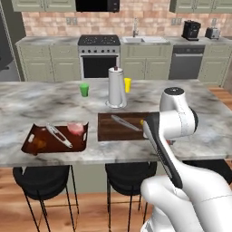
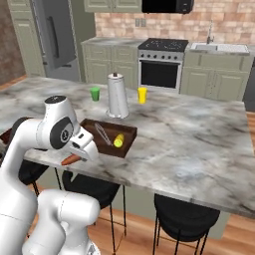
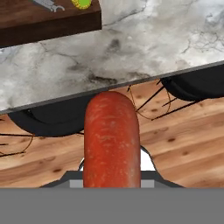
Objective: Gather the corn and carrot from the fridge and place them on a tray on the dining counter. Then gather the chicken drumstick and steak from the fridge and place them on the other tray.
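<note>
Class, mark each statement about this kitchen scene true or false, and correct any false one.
1. The end effector holds a carrot. True.
2. The carrot already lies in the tray. False: it hangs over the floor, short of the counter edge.
3. The corn lies in the dark tray near the arm. True.
4. The green cup stands inside a tray. False: it stands on the bare counter.
5. The tall paper towel roll stands between the green cup and the yellow cup. True.
</note>
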